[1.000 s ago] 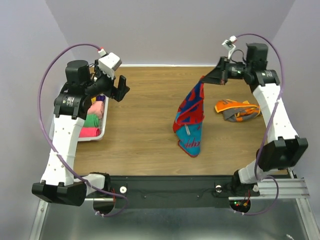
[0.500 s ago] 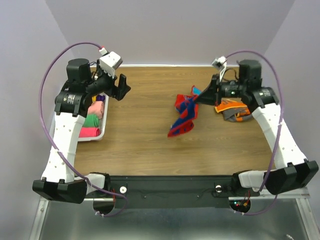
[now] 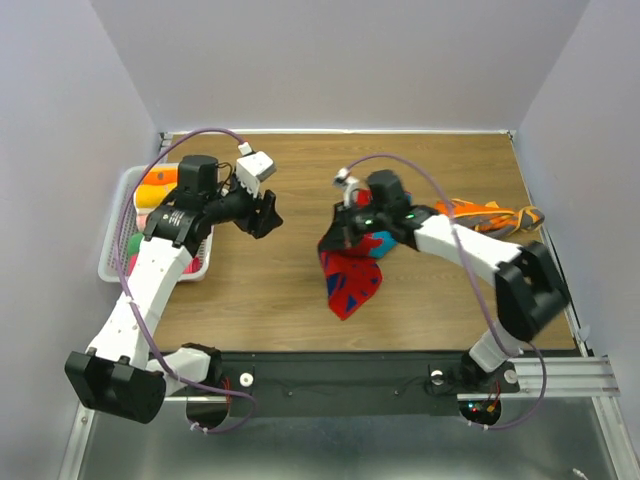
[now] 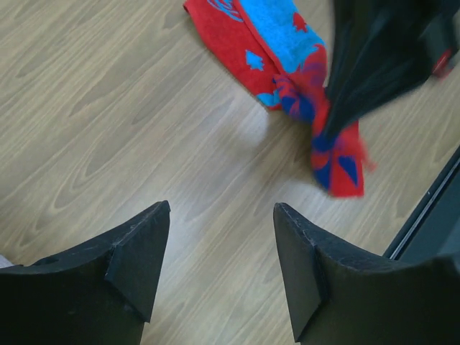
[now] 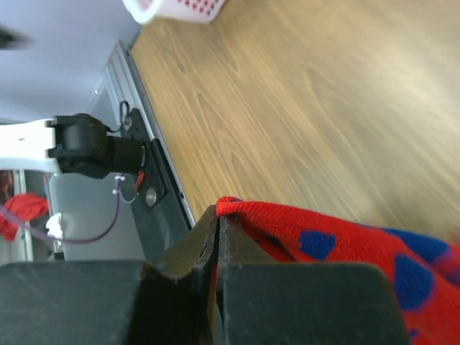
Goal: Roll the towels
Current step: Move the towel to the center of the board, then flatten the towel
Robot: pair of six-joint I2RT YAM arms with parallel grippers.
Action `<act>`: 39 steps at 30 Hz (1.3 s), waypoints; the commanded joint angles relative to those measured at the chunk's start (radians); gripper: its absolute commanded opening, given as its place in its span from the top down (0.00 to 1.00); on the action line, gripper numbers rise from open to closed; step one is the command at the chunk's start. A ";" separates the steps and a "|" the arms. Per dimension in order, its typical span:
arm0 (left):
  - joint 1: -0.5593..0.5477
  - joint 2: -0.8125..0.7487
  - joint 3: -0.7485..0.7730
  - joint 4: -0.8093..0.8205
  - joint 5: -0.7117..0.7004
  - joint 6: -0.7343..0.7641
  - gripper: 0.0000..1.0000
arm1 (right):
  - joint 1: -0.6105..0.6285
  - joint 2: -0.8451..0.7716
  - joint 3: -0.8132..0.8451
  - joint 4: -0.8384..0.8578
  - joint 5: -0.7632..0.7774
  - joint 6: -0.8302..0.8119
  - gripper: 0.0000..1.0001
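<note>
A red towel with blue shapes (image 3: pixel 352 276) hangs from my right gripper (image 3: pixel 336 236) over the middle of the table; its lower end trails on the wood. The right gripper is shut on the towel's edge (image 5: pixel 302 223). The towel also shows in the left wrist view (image 4: pixel 287 65). My left gripper (image 3: pixel 268 212) is open and empty above the table, left of the towel; its fingers (image 4: pixel 136 259) frame bare wood. An orange and grey towel (image 3: pixel 485 216) lies crumpled at the right.
A white basket (image 3: pixel 118 262) at the left edge holds rolled towels in orange, pink and green. The table's front rail (image 3: pixel 350 375) runs along the near side. Pale grey walls close in the back and sides.
My right arm swung the red towel from the back right toward the table's middle and lower. My left gripper moved right and forward toward the towel.
</note>
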 commanded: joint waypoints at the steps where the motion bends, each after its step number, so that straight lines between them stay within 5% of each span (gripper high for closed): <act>1: 0.034 -0.039 0.010 0.078 -0.019 -0.082 0.32 | 0.142 0.169 0.084 0.245 0.128 0.127 0.99; 5: 0.190 -0.032 0.028 0.080 0.032 -0.146 0.33 | 0.161 0.270 0.122 0.274 0.104 0.170 0.99; 9: 0.199 0.045 0.103 -0.058 0.020 -0.009 0.33 | 0.158 0.185 0.087 0.258 0.064 0.101 0.99; 14: 0.100 0.079 0.073 -0.091 -0.080 0.117 0.28 | 0.081 -0.025 0.147 -0.175 0.008 -0.202 1.00; 22: -0.090 0.168 0.013 -0.006 -0.146 0.197 0.27 | -0.087 -0.309 -0.029 -0.503 0.355 -0.507 0.99; 27: -0.202 0.223 -0.090 0.097 -0.200 0.171 0.24 | -0.143 -0.253 -0.062 -0.564 0.487 -0.540 0.99; 39: -0.203 0.333 -0.043 0.190 -0.157 0.056 0.24 | -0.370 -0.138 -0.132 -0.675 0.725 -0.849 0.99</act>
